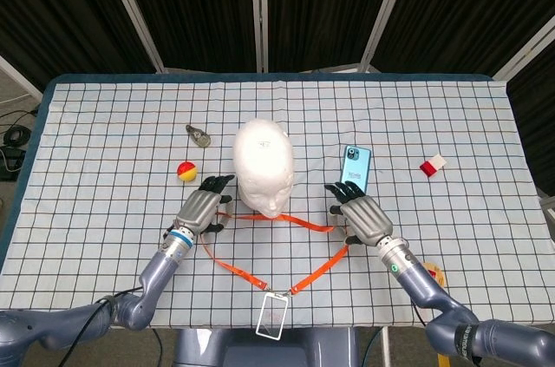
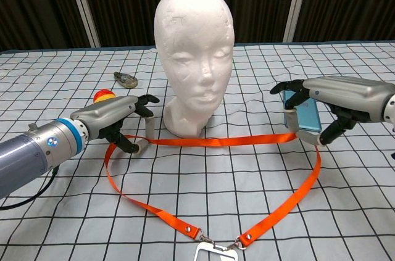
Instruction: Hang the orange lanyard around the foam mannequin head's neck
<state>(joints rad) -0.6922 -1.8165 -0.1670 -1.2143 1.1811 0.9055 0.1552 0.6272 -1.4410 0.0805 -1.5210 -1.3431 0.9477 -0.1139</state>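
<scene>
Both hands pinch the orange lanyard [image 2: 216, 142] — left hand [image 2: 117, 122] and right hand [image 2: 315, 113] at either end, strap stretched taut before the foam mannequin head [image 2: 192, 57] (upright on the checked worktop [image 2: 247, 199]).
</scene>
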